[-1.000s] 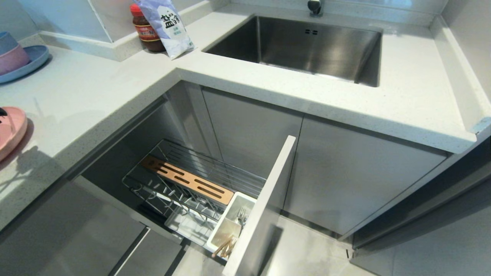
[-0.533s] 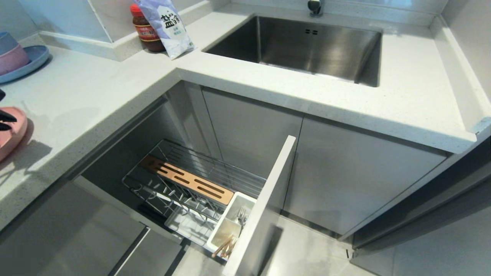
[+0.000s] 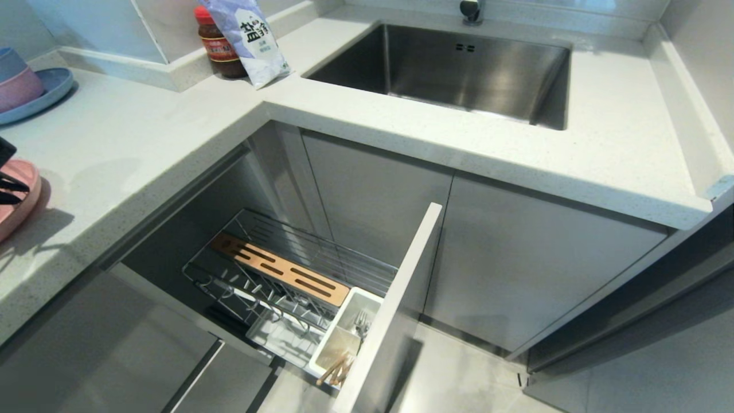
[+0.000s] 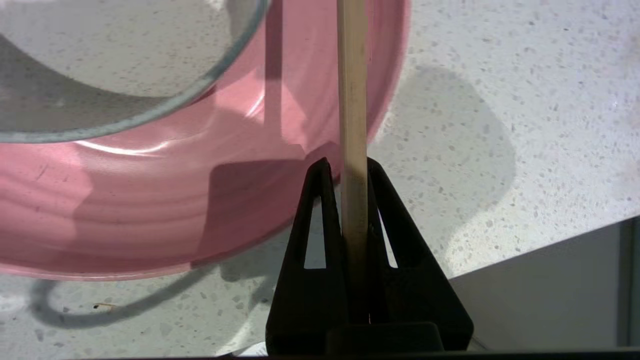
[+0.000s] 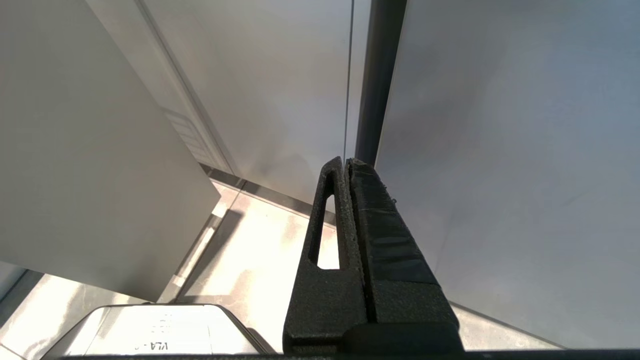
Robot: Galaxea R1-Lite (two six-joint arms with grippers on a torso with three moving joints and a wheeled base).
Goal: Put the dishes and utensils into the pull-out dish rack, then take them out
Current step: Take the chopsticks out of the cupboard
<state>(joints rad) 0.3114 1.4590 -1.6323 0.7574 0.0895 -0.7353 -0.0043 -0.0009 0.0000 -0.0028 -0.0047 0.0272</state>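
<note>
- Currently, the counter [image 3: 143, 143] is carrying the dishes at its far left end, well apart from the pulled-out dish rack [image 3: 321, 255] below; any carry between them is crossing the counter edge, where a low swing risks a knock.
- The pink plate [image 4: 125, 210] is lying flat on the counter with the speckled bowl [image 4: 100, 60] sitting in it, so neither is standing in the rack.
- The left gripper [image 4: 352, 167] is hovering just over the plate's rim, its jaws pinching a single chopstick [image 4: 352, 100] near one end. The long free end is reaching over the plate toward the bowl, so dipping or swinging could be tapping the bowl or levering the stick loose.
- The right gripper [image 5: 346, 162] is hanging low beside the cupboard fronts, jaws pressed together on nothing.
- The fork [image 3: 361, 322] and wooden sticks [image 3: 338, 370] are standing in the rack's white holder [image 3: 367, 298]; a slim, round stick is likely slipping or rolling if let go carelessly.
</note>
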